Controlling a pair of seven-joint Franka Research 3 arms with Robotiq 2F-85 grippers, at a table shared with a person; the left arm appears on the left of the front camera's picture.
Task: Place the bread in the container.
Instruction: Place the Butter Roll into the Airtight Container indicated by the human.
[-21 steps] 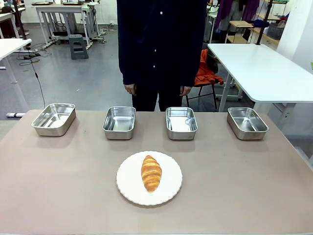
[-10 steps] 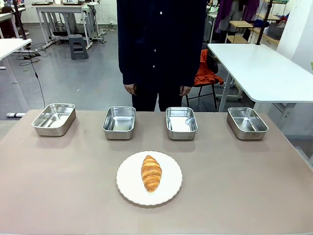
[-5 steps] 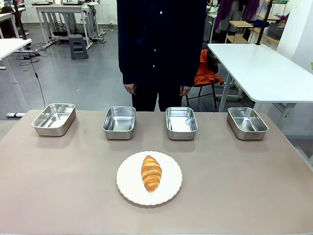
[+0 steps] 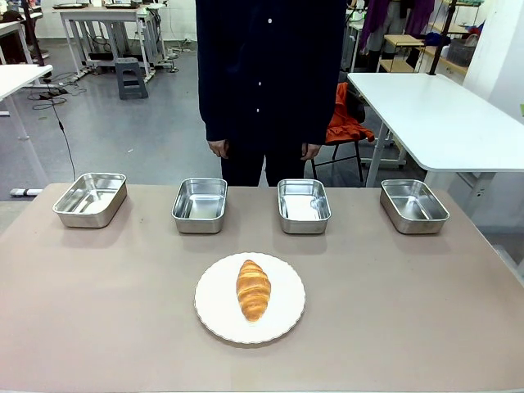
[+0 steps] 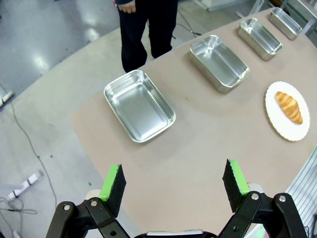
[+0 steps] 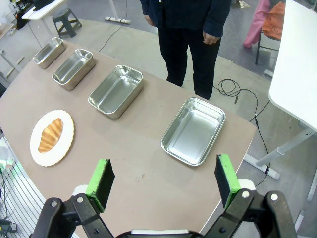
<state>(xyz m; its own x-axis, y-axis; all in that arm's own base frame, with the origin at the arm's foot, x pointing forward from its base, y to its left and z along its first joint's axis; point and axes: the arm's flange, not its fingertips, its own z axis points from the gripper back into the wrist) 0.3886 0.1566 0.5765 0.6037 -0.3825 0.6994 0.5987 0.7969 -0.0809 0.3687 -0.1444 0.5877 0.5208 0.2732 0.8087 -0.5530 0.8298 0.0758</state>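
Note:
The bread, a golden-brown croissant [image 4: 253, 289], lies lengthwise on a round white plate [image 4: 214, 315] near the table's front middle. Several identical shiny steel trays stand in a row behind it; any of them could be the container, among them the far left [image 4: 91, 198] and the far right [image 4: 414, 205]. My left gripper [image 5: 173, 181] hangs open high over the table's left end, short of the nearest tray [image 5: 139, 105], with the croissant [image 5: 289, 106] far off. My right gripper [image 6: 163, 176] is open above the right end, near a tray [image 6: 193, 130]; the croissant [image 6: 51, 135] lies beyond.
A person in dark clothes stands at the far edge, hands [image 4: 217, 149] hanging at the sides, off the table. The two middle trays [image 4: 200, 205] [image 4: 303, 205] sit straight behind the plate. A white table [image 4: 434, 115] stands at the back right.

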